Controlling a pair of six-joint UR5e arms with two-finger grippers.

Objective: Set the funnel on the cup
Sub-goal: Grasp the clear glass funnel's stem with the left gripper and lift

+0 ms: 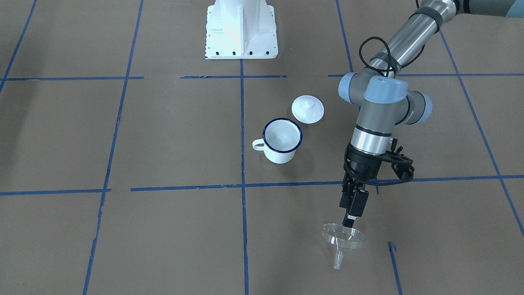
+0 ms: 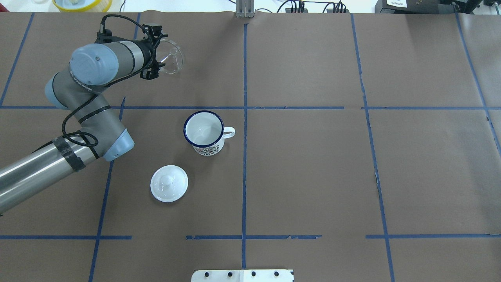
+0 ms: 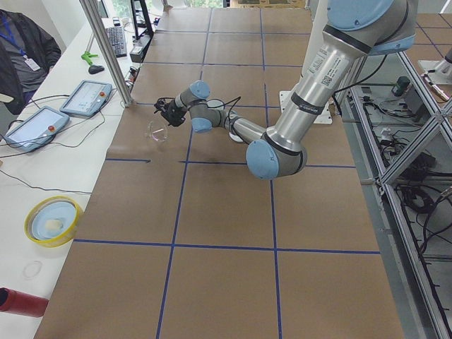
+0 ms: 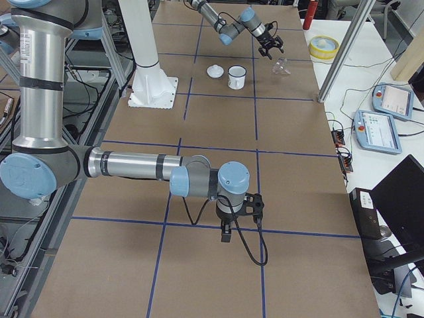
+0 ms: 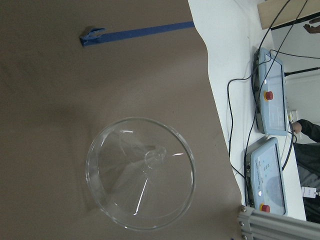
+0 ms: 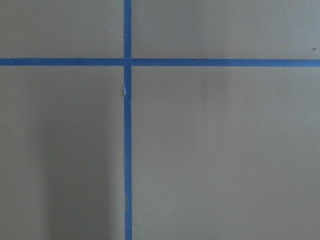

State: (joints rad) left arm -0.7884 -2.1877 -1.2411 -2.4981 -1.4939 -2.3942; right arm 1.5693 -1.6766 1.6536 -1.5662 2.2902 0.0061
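The clear funnel (image 1: pixel 343 236) lies on the brown table, not held. My left gripper (image 1: pixel 348 222) is still open, at the far left of the table in the overhead view (image 2: pixel 157 59), with the funnel (image 2: pixel 172 58) beside it. The left wrist view looks down into the funnel (image 5: pixel 140 172); no fingers show there. The white mug with the blue rim (image 1: pixel 281 141) stands upright and empty near the table's middle (image 2: pixel 203 133), well apart from the funnel. My right gripper (image 4: pixel 238 215) hovers over bare table far from both; it is open.
A round white knobbed lid (image 2: pixel 169 183) lies beside the mug, on the robot's side. The white robot base (image 1: pixel 241 28) is behind it. The table's far edge with teach pendants (image 5: pixel 270 100) and a yellow bowl (image 3: pixel 53 220) lies just beyond the funnel.
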